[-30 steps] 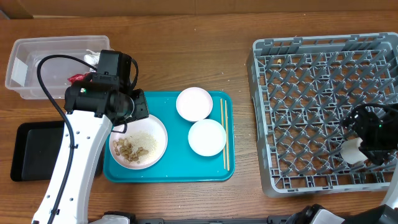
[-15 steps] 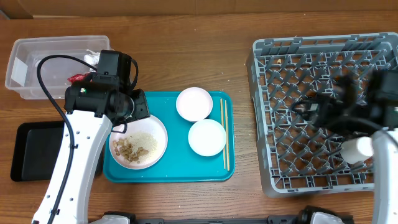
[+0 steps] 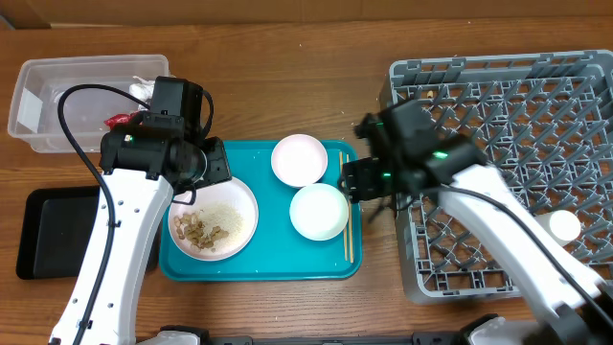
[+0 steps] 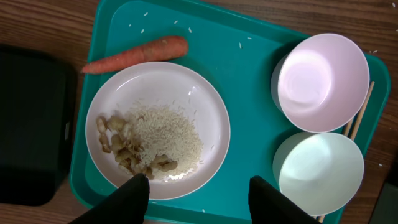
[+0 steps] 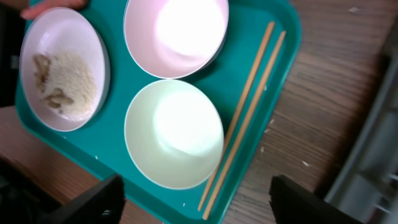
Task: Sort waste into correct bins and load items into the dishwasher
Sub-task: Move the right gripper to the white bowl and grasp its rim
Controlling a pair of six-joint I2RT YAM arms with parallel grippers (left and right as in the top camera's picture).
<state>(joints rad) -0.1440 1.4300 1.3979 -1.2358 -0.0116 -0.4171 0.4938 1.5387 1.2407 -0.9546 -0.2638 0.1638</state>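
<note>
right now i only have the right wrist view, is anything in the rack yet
observer: Yes, a small white cup lies in the grey rack, near its right side.
operator: where are the bins
observer: The clear tub is at the table's far left; the black tray lies nearer, just left of the teal tray.
operator: and the left arm
observer: The left gripper hangs open over the far edge of the rice plate.

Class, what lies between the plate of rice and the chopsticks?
Two white bowls, the upper bowl and lower bowl, lie between the plate and chopsticks, as the right wrist view shows.
</note>
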